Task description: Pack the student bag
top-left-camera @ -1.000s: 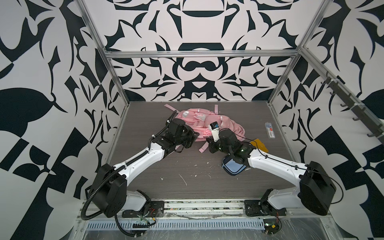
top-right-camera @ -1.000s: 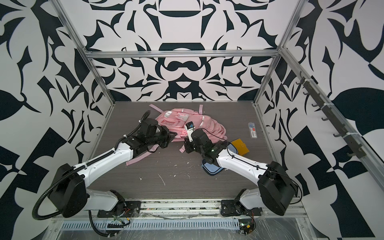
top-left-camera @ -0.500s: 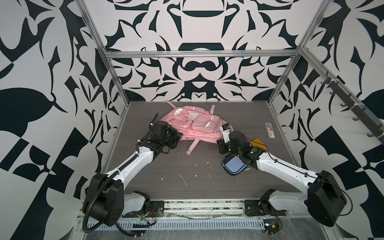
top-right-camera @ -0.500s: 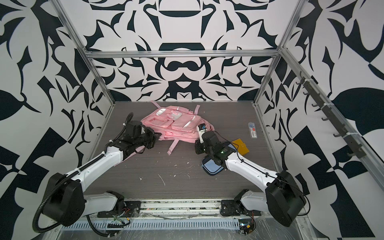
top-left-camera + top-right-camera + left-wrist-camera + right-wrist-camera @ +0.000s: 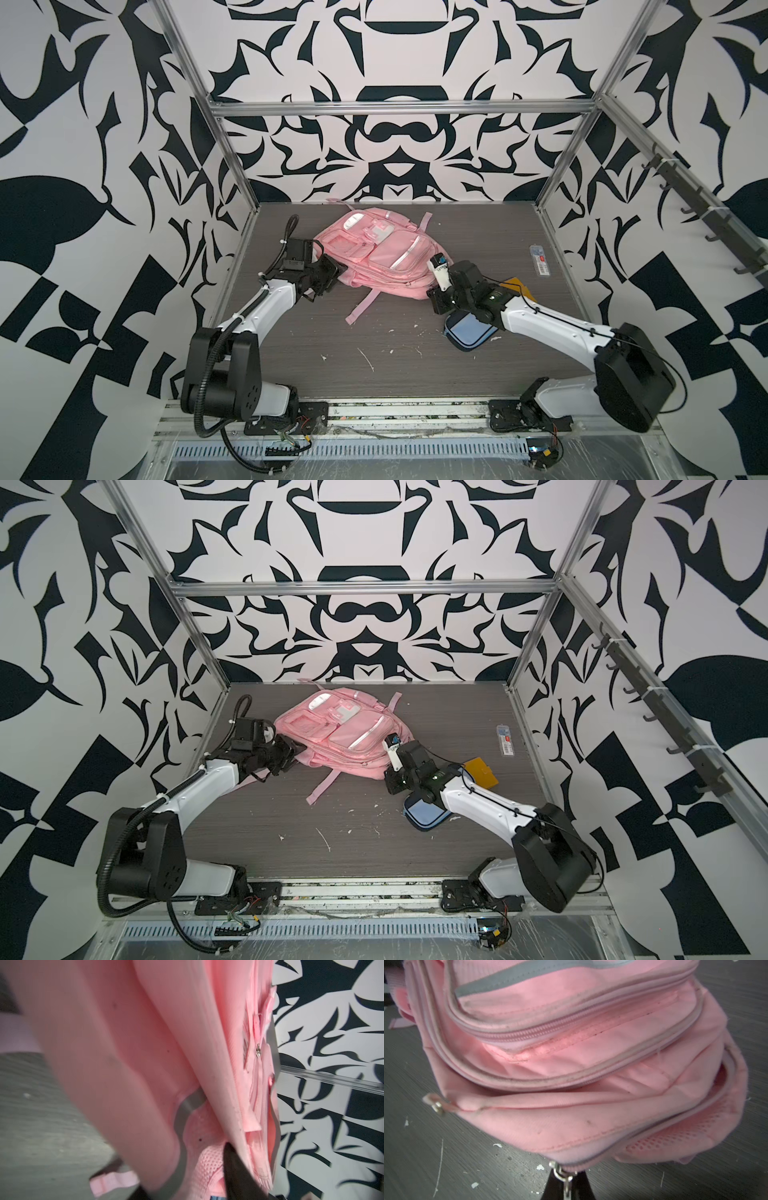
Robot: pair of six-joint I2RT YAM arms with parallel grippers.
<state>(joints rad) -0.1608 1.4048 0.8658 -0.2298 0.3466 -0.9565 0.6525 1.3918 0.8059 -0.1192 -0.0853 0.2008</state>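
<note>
L gripper (image 5: 337, 269) sits at one side edge of the student bag (image 5: 376, 253), jaws apart, w/ pink fabric between its fingers (image 5: 234, 1167). The bag lies flat on the table (image 5: 374, 374), front pockets up, spanning from L jaws across to R jaws. R gripper (image 5: 566, 1185) is closed on a metal zip pull (image 5: 563, 1176) at the bag's corner. Blue pencil case (image 5: 471, 334) lies just to the right of R jaws, partly under that arm.
</note>
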